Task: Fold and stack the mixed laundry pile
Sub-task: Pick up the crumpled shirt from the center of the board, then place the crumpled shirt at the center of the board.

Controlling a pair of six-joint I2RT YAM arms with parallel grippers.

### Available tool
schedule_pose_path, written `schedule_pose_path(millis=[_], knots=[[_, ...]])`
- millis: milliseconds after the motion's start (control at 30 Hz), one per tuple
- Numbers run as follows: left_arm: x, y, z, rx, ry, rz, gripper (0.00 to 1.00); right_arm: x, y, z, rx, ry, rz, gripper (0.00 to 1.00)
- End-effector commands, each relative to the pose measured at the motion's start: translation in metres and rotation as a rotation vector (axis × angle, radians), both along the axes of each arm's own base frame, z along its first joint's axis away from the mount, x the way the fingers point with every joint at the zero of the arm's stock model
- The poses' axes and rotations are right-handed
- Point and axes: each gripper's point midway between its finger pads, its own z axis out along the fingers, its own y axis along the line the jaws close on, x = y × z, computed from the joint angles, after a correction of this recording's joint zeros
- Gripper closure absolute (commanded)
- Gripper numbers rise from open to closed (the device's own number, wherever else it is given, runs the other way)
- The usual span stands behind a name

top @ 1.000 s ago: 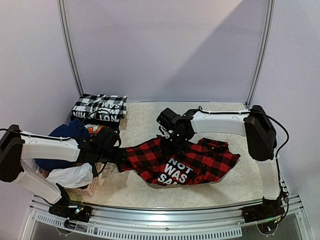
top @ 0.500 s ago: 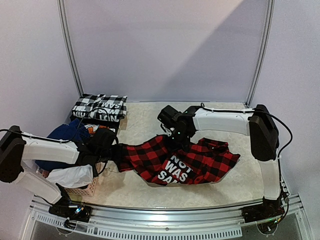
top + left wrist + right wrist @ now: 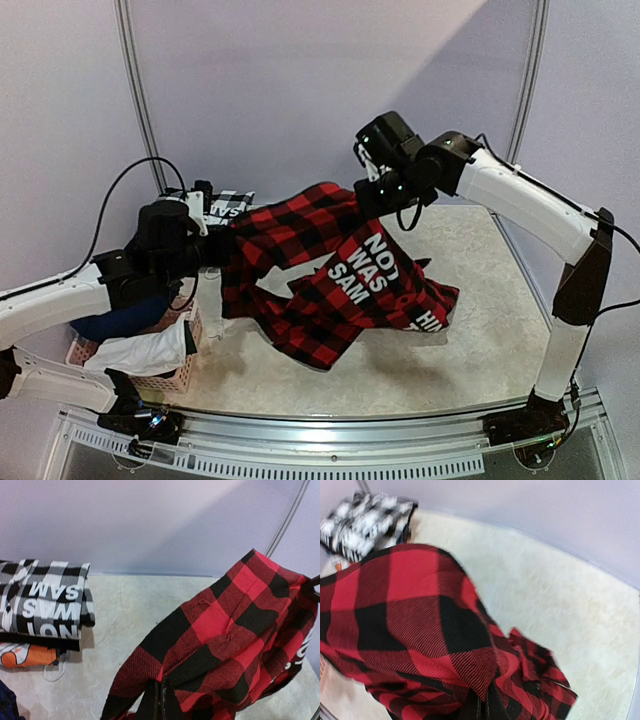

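A red-and-black plaid shirt [image 3: 320, 270] with white "NOT WAS SAM" lettering hangs in the air between both arms, its lower part draping toward the table. My left gripper [image 3: 215, 248] is shut on the shirt's left edge [image 3: 200, 645], its dark fingers pinched together at the bottom of the left wrist view. My right gripper [image 3: 372, 195] is shut on the shirt's upper right edge [image 3: 420, 610], high above the table. The remaining mixed laundry pile, a navy piece [image 3: 120, 322] and a white piece [image 3: 140, 355], lies in the pink basket [image 3: 170, 380].
A folded black-and-white checked garment [image 3: 225, 203] with white lettering lies at the back left [image 3: 42, 602], on top of an orange-and-white piece [image 3: 25, 656]. The beige tabletop [image 3: 480, 320] spreads to the right. Metal frame posts [image 3: 520, 100] stand at the back corners.
Both grippers closed on the red plaid shirt and lifted it off the table. The right arm rose high and back; the left rose too, stretching the shirt between them.
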Motion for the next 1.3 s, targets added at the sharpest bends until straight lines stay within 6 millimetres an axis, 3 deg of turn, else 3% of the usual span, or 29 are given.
schedule_pose_path(millis=[0, 167, 267, 333, 433, 567, 700, 767, 833, 933, 1133, 1200, 1233, 1267], knots=[[0.002, 0.007, 0.042, 0.022, -0.077, 0.003, 1.0, 0.019, -0.045, 0.083, 0.02, -0.207, -0.127, 1.0], [-0.006, -0.009, 0.114, -0.035, -0.194, -0.096, 1.0, 0.008, -0.05, 0.165, 0.197, -0.39, -0.085, 1.0], [-0.025, -0.022, 0.162, -0.077, -0.274, -0.184, 1.0, -0.003, -0.073, 0.211, 0.263, -0.508, -0.139, 1.0], [-0.042, -0.035, 0.185, -0.096, -0.317, -0.249, 1.0, -0.008, -0.096, 0.226, 0.275, -0.565, -0.215, 1.0], [-0.075, -0.064, 0.191, -0.08, -0.336, -0.384, 1.0, -0.019, -0.126, 0.207, 0.287, -0.58, -0.327, 1.0], [-0.124, -0.112, 0.147, -0.094, -0.268, -0.587, 1.0, -0.045, -0.174, 0.124, 0.278, -0.508, -0.491, 1.0], [-0.169, -0.177, 0.063, -0.076, -0.119, -0.806, 1.0, -0.076, -0.22, 0.03, 0.259, -0.413, -0.647, 1.0], [-0.193, -0.212, 0.029, -0.025, -0.071, -0.901, 1.0, -0.087, -0.237, 0.005, 0.249, -0.394, -0.697, 0.99], [-0.218, -0.245, -0.005, 0.047, -0.021, -0.975, 1.0, -0.101, -0.257, -0.009, 0.225, -0.38, -0.756, 0.99], [-0.238, -0.282, -0.026, 0.047, 0.029, -1.039, 1.0, -0.116, -0.279, -0.019, 0.207, -0.37, -0.825, 0.98], [-0.248, -0.348, -0.066, 0.095, 0.112, -1.084, 1.0, -0.135, -0.3, -0.024, 0.191, -0.358, -0.846, 0.84], [-0.241, -0.364, -0.082, 0.126, 0.129, -1.062, 1.0, -0.139, -0.302, -0.022, 0.2, -0.35, -0.835, 0.69], [-0.234, -0.375, -0.08, 0.13, 0.12, -1.047, 1.0, -0.141, -0.302, -0.017, 0.215, -0.35, -0.816, 0.58], [-0.228, -0.381, -0.092, 0.159, 0.141, -1.03, 0.96, -0.142, -0.298, -0.014, 0.236, -0.336, -0.787, 0.43]])
